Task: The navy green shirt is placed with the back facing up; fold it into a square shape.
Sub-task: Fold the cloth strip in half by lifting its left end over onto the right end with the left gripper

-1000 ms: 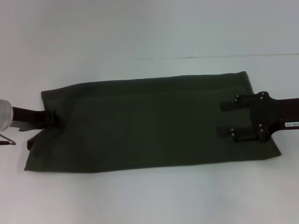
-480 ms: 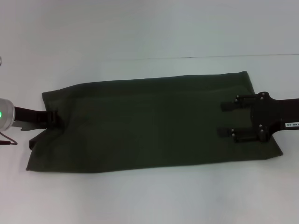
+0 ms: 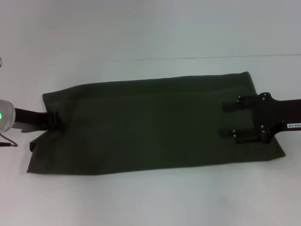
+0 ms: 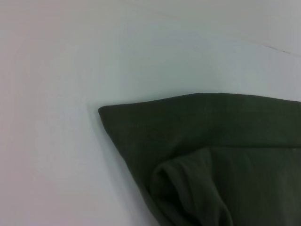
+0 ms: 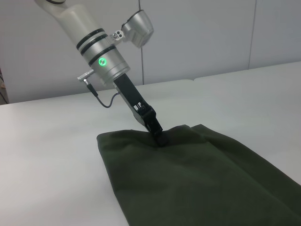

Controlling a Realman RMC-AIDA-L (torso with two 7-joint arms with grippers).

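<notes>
Olive shirt [image 3: 155, 125] lies as a long band on the bench [image 3: 141, 28]. Left pincer [image 3: 52, 121] apparently pinches its end; right pincer [image 3: 228, 121] spread. Weak pinch risks cloth slipping.

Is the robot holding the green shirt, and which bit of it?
The left hand pinches the olive green shirt at its left end edge. The right hand lies open over the right end, holding nothing.
</notes>
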